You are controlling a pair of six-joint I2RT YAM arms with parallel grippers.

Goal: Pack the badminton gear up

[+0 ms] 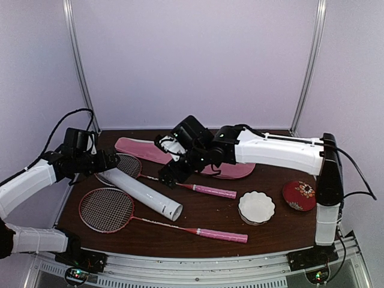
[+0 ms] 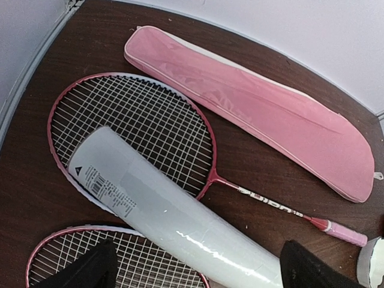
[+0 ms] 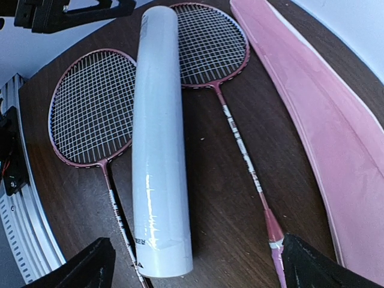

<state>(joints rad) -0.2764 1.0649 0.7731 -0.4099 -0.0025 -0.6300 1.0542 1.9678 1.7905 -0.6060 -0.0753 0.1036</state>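
Observation:
A long white tube [image 1: 144, 193] lies diagonally across the heads of two red-rimmed rackets. The far racket [image 1: 127, 165] has its pink handle [image 1: 215, 191] pointing right. The near racket [image 1: 107, 210] lies by the front edge. The pink cover [image 1: 139, 147] lies behind them, partly hidden by my right arm. My left gripper [image 1: 107, 161] is open and empty above the tube [image 2: 162, 216], with the far racket [image 2: 138, 126] and the cover [image 2: 252, 108] beyond. My right gripper [image 1: 168, 171] is open and empty above the table, between the tube's end [image 3: 162, 264] and the far racket's handle [image 3: 275, 240].
A small white scalloped dish [image 1: 256, 207] and a round red floral box [image 1: 299, 195] sit at the right of the brown table [image 1: 270, 180]. A metal rail [image 1: 198, 264] runs along the near edge. Grey walls stand close behind and at the sides.

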